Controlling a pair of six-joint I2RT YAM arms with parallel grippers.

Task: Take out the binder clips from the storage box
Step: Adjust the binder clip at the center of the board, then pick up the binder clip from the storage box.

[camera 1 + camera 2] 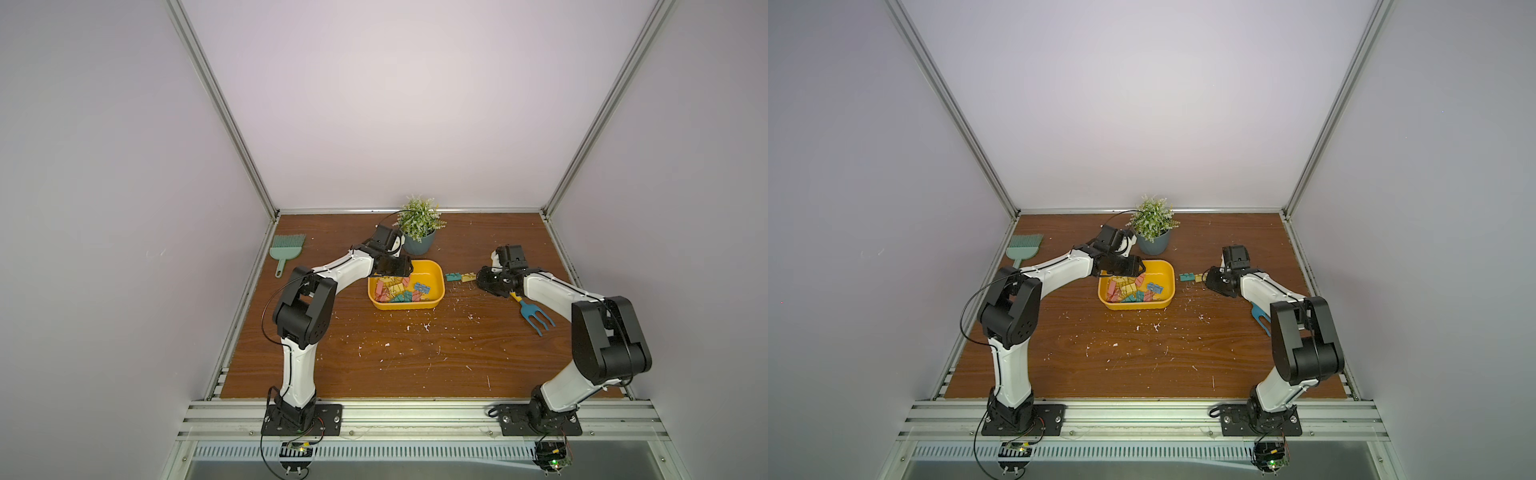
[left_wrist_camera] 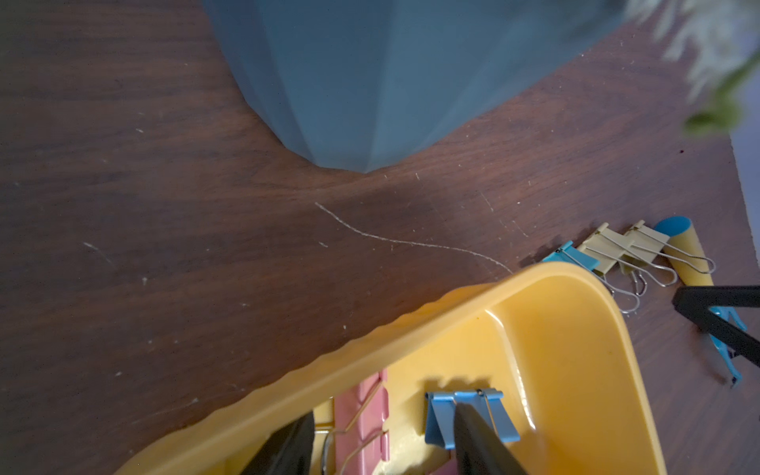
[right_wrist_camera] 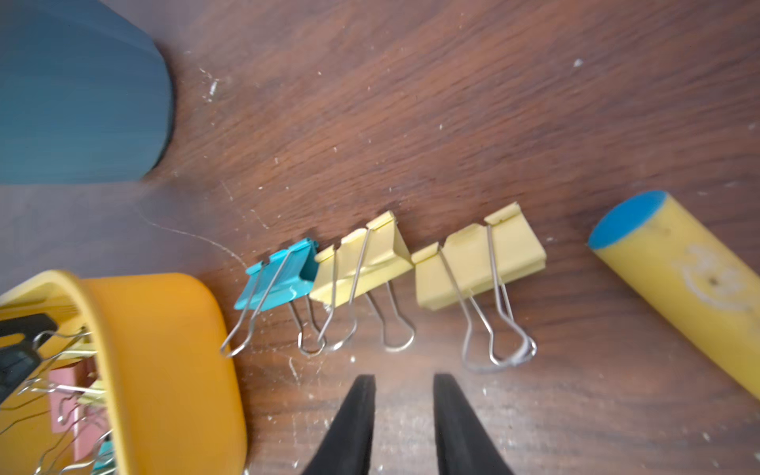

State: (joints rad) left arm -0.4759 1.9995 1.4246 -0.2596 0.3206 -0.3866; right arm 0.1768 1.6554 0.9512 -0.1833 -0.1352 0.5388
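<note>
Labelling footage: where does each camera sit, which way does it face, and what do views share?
Top views: high, looking down and forward; left arm, right arm whole.
Left wrist: over storage box, facing plant pot; left gripper open.
Right wrist: low over table, facing three binder clips; right gripper open.
Shared: those clips, both wrist views.

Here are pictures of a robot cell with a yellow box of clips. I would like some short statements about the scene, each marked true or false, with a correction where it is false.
1. Three binder clips lie on the table, outside the storage box. True.
2. Those three clips are all pink. False: one is teal and two are yellow.
3. The left gripper is over the storage box, jaws apart. True.
4. The right gripper holds a yellow clip. False: its jaws are apart and nothing is between them.
5. The plant pot stands inside the storage box. False: it stands on the table, behind the box.
</note>
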